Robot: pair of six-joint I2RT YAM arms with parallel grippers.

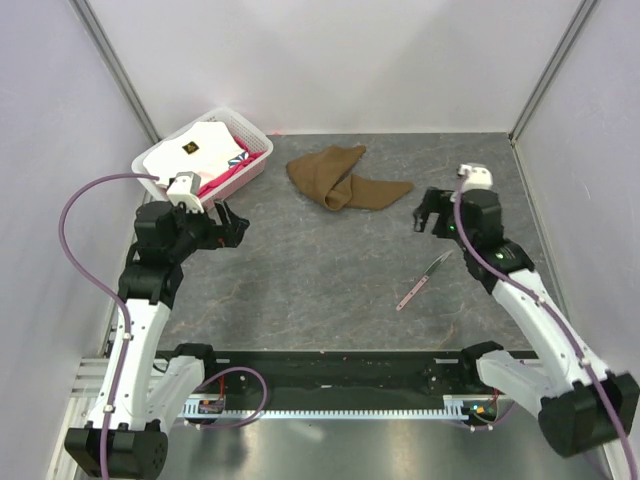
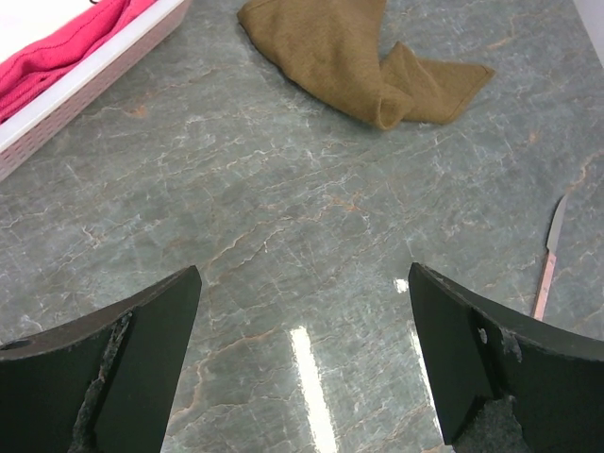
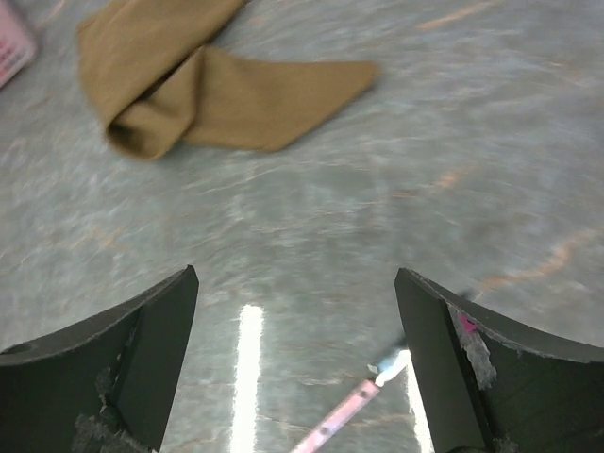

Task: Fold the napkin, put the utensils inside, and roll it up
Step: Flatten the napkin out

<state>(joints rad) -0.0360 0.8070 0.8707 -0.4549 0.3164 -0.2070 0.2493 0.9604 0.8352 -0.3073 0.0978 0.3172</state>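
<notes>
In the left wrist view, the crumpled brown fabric napkin is cut off by the top edge. The white slatted plastic basket is cut off by the left edge. The lower end of the slim silvery metal utensil with a pale pink handle is hidden behind a black finger. The right wrist view is blurred throughout; there the utensil is cropped by the bottom edge and the napkin by the top edge.
</notes>
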